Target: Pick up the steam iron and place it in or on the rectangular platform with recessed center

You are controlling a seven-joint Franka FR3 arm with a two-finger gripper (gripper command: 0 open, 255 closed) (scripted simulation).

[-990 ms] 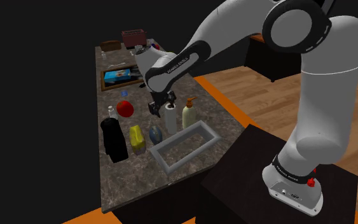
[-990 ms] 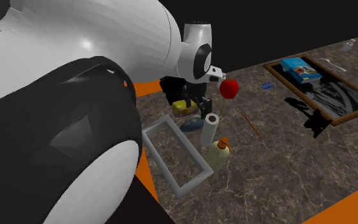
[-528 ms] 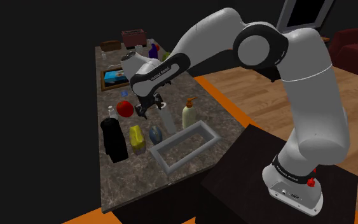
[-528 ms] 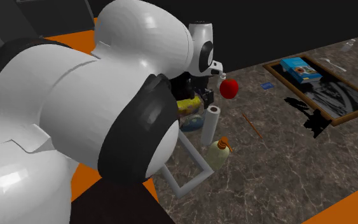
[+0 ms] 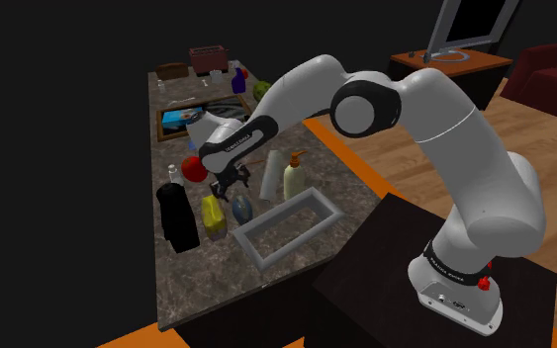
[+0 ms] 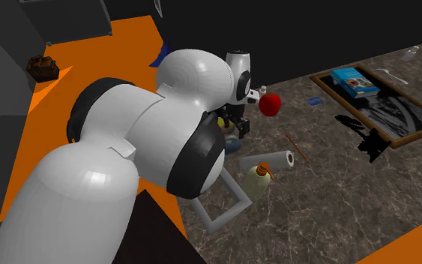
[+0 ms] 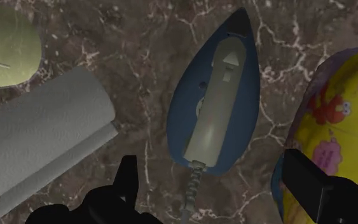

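The steam iron (image 7: 217, 111) is blue with a pale grey handle and lies flat on the dark marble counter, its cord running back toward my gripper (image 7: 217, 184). My gripper is open right above the iron, one finger (image 7: 128, 181) on each side of its rear end, neither touching it. From the shoulder view the iron (image 5: 242, 207) sits just below my gripper (image 5: 225, 183), with the grey rectangular platform (image 5: 288, 228) close by toward the stand. In the second exterior view my gripper (image 6: 237, 124) hangs near the red apple (image 6: 269, 104), and a corner of the platform (image 6: 224, 214) shows.
A white paper roll (image 7: 37, 140) lies toppled (image 6: 276, 160) beside the iron, next to a soap bottle (image 5: 293, 178). A yellow printed bag (image 7: 333, 108) flanks the iron's other side. A black bottle (image 5: 177, 216) stands beside the bag, and a framed tray (image 6: 381, 105) lies farther along the counter.
The arm swung toward the shoulder view's left and came down over the iron. The paper roll, upright a second ago, has tipped over onto the counter.
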